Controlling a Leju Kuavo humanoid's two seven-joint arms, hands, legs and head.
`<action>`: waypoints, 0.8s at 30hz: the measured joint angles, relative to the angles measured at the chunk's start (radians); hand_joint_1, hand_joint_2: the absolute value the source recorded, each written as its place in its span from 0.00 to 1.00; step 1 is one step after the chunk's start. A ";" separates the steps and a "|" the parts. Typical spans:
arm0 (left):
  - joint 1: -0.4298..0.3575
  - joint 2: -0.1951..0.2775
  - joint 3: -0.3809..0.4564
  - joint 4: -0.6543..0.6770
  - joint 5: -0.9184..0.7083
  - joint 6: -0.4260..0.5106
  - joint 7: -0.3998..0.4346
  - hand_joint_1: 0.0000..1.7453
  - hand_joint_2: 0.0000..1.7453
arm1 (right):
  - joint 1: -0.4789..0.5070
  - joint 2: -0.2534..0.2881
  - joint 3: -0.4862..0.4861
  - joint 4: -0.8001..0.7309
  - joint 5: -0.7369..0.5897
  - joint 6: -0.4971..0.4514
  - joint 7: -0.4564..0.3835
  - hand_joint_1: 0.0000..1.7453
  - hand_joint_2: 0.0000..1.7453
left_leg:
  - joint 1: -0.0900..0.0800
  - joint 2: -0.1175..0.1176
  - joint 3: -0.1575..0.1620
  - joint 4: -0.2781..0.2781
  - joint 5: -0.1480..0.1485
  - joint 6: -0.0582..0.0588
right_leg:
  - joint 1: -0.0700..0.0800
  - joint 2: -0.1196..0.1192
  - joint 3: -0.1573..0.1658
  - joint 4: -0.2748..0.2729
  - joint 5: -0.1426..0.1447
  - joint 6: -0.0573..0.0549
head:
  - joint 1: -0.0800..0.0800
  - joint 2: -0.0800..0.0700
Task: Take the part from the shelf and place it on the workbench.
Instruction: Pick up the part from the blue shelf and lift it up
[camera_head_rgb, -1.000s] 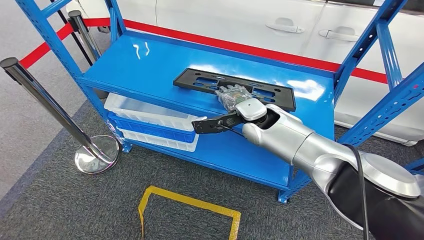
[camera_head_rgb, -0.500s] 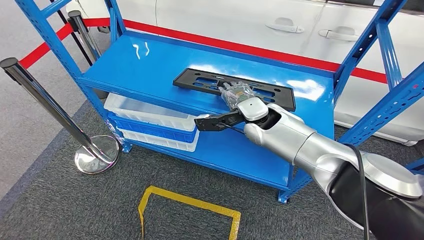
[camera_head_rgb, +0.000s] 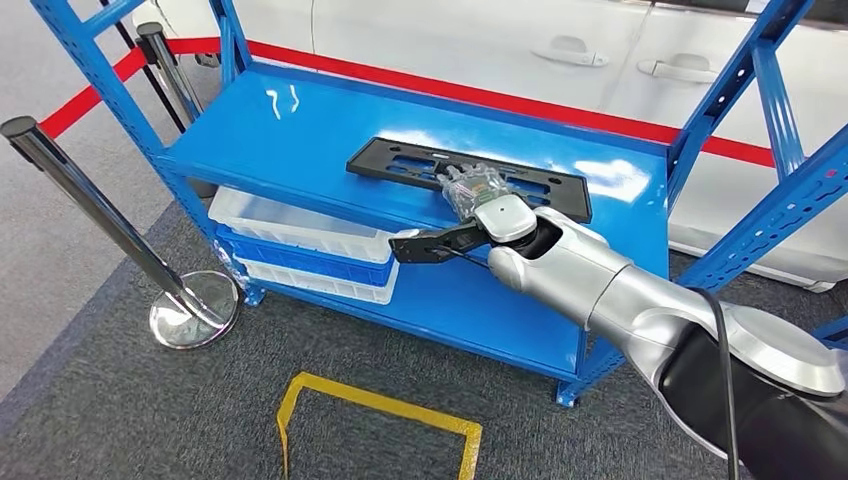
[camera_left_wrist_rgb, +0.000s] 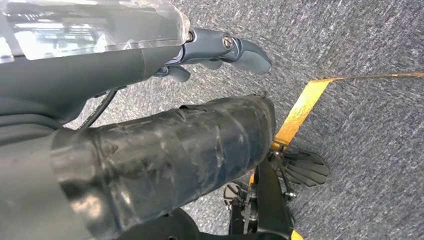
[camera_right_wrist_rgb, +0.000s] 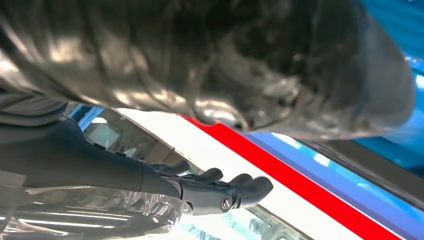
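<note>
Right arm: stretched forward across the blue shelf.
Right hand: over the near edge of the black part, fingers extended; contact unclear.
Part: flat on the top shelf.
Left hand: hanging above carpet, empty, fingers loosely apart.

Glossy blue metal shelf; matt black part.
</note>
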 joint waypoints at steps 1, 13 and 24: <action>0.000 0.000 0.000 0.000 0.000 0.000 0.000 0.00 0.00 | -0.001 0.000 -0.001 0.000 0.000 0.000 0.000 0.00 0.00 | 0.002 0.001 0.009 -0.012 0.005 0.000 | 0.002 0.000 0.003 -0.003 0.001 0.002 | 0.000 0.000; 0.002 -0.001 -0.002 0.001 -0.001 0.002 0.000 0.00 0.00 | 0.001 -0.010 -0.002 -0.001 0.001 0.009 -0.003 0.00 0.00 | 0.028 0.001 0.046 -0.015 -0.020 -0.034 | -0.025 -0.003 -0.062 0.046 0.038 0.021 | 0.013 0.000; 0.000 -0.001 -0.003 0.001 0.000 0.004 0.001 0.00 0.00 | 0.004 -0.011 -0.002 -0.003 0.007 0.011 -0.006 0.00 0.00 | 0.025 0.004 -0.122 0.284 -0.123 -0.054 | -0.008 0.004 -0.034 0.021 0.023 -0.042 | 0.000 0.000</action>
